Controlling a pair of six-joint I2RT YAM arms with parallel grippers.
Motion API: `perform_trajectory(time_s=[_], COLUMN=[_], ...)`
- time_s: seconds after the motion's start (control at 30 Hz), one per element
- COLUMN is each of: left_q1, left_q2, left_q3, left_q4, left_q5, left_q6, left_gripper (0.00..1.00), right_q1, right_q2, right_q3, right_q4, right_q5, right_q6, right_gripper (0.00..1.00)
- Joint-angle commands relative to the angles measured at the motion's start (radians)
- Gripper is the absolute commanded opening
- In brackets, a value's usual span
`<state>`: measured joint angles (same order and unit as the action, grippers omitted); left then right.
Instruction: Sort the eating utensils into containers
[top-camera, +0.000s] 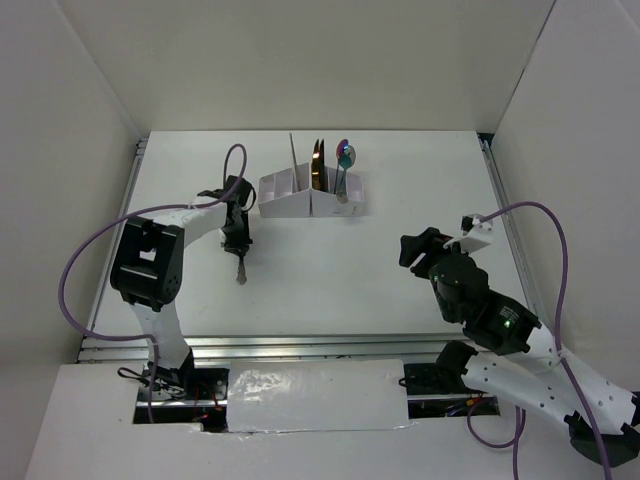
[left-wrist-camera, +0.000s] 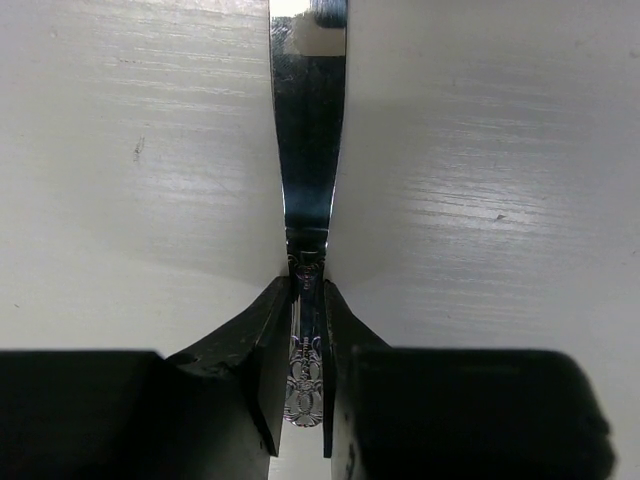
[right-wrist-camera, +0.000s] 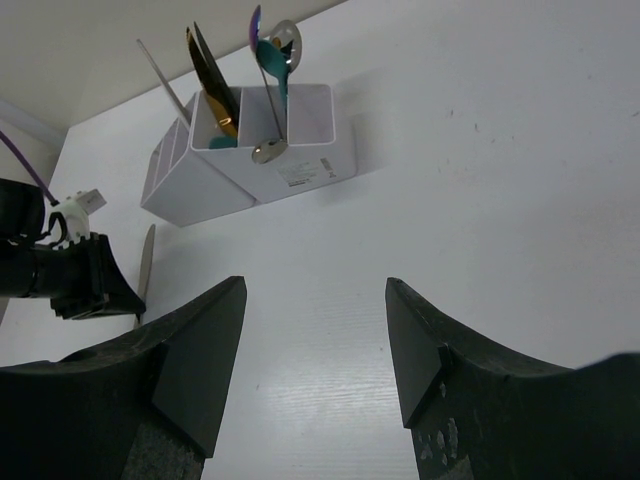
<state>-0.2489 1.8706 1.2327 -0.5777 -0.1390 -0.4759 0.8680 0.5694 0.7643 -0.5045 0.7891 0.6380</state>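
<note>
The left gripper (left-wrist-camera: 308, 375) was still partly open around the patterned handle of a silver knife (left-wrist-camera: 308, 150), its blade stretched out over the white table (left-wrist-camera: 480, 200), just left of the white organizer box (top-camera: 300, 207). The right gripper (right-wrist-camera: 315, 370) stood with jaws wide apart, well right of the box, where a gold-handled piece (top-camera: 316, 165) and an iridescent spoon (top-camera: 345, 155) stood upright

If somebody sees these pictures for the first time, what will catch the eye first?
Most striking is the left gripper partly open around the ornamented handle of a silver knife, left of the white organizer box. Next come the gold piece and the iridescent spoon standing in that box, at the far middle of the table. The right gripper is open and empty at the near right.
</note>
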Motion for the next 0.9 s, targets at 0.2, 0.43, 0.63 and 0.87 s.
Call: perform_trajectory(time_s=[0.2, 0.43, 0.63, 0.87], left_q1=[0.011, 0.013, 0.013, 0.011], left_q2=[0.027, 0.038, 0.042, 0.055], left_q3=[-0.001, 0.013, -0.016, -0.032], left_q4=[-0.007, -0.033, -0.007, 0.013], left_q5=[0.033, 0.027, 0.045, 0.036], left_q6=[-0.026, -0.035, -0.053, -0.076], left_gripper=[0.36, 0.62, 0.51, 0.24], right_q1=[0.012, 0.012, 0.011, 0.012], right_q2=[-0.013, -0.016, -0.023, -0.046], right_q3=[-0.011, -0.011, -0.011, -0.014], right_q4=[0.052, 0.054, 0.046, 0.034], right_q5=[0.018, 0.016, 0.019, 0.033], right_q6=[0.003, 0.000, 0.002, -0.001], right_gripper=[0.66, 0.66, 0.66, 0.66])
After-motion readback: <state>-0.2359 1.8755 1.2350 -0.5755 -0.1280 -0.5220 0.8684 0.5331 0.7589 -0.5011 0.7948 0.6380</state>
